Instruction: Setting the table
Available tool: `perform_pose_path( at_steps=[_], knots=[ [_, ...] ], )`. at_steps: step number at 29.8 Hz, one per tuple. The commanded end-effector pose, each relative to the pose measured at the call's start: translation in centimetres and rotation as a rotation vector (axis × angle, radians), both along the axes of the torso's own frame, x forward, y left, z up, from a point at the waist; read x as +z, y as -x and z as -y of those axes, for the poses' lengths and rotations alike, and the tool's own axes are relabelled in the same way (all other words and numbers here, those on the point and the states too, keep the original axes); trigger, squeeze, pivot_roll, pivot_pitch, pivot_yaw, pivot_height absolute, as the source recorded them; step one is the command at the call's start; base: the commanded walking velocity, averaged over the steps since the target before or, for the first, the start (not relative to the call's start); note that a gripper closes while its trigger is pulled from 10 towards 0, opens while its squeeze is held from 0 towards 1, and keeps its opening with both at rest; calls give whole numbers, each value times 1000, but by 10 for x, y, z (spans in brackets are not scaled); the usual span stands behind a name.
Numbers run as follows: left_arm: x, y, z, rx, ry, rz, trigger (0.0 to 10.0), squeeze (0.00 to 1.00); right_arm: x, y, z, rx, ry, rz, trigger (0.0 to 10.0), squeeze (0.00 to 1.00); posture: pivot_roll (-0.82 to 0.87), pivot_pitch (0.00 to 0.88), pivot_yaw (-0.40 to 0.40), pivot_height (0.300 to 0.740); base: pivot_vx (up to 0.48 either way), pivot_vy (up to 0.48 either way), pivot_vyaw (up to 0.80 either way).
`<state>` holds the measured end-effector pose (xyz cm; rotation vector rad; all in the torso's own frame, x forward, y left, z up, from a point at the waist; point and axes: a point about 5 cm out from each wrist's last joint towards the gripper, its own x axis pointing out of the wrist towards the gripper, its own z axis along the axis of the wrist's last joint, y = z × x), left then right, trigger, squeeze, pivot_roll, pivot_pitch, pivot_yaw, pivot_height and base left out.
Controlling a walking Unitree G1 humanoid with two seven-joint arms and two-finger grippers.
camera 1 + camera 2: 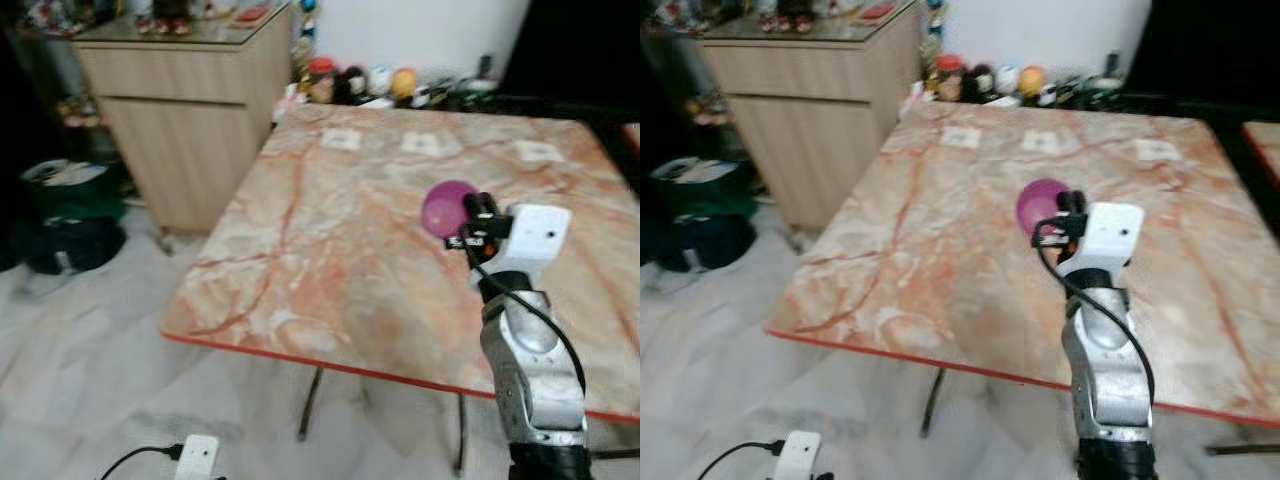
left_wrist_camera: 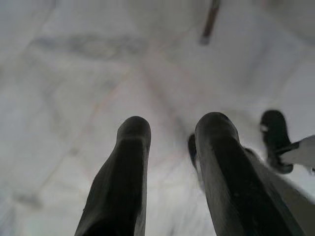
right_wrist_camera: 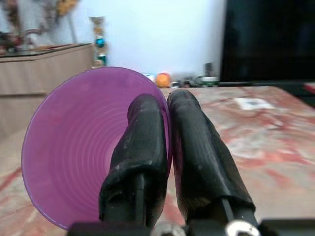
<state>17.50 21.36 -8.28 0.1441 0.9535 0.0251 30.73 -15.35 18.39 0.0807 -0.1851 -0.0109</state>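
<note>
A purple plastic bowl (image 1: 446, 208) hangs over the marble table (image 1: 330, 250), tipped on its side, with its rim pinched by my right gripper (image 3: 165, 110). In the right wrist view the two black fingers (image 3: 142, 147) close on the bowl's (image 3: 78, 147) edge, one inside and one outside. My right arm (image 1: 1102, 330) reaches up from the table's near edge. My left gripper (image 2: 172, 132) hangs low over the floor, its fingers apart with nothing between them.
A wooden sideboard (image 1: 185, 120) stands left of the table. Jars and small items (image 1: 360, 85) line the wall behind it. Three white mats (image 1: 430, 143) lie along the table's far side. Dark bags (image 1: 65, 215) sit on the floor at left; the white block (image 1: 197, 457) over the floor is the top of my left gripper.
</note>
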Motion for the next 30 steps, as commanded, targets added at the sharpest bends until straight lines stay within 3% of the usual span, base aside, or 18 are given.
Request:
perform_pose_path(
  at_steps=[1, 17, 24, 30],
  knots=[
    [1, -4, 3, -4, 5, 10, 10000, 0, 6, -3, 3, -19, 10, 27, 10000, 0, -160, 0, 22, 740, 0, -472, 0],
    [4, -8, -1, -18, 1, 14, 10000, 0, 8, -4, 2, -54, -8, 49, 10000, 0, -147, 23, 63, 740, 0, -472, 0],
    [3, 3, -20, -9, -21, -11, 10000, 0, 6, -2, 1, -77, -33, 46, 10000, 0, -149, 35, 81, 740, 0, -469, 0],
    [3, 5, -24, -10, -26, -17, 10000, 0, 6, -1, 3, -93, -38, 50, 10000, 0, -151, 41, 85, 740, 0, -468, 0]
  ],
)
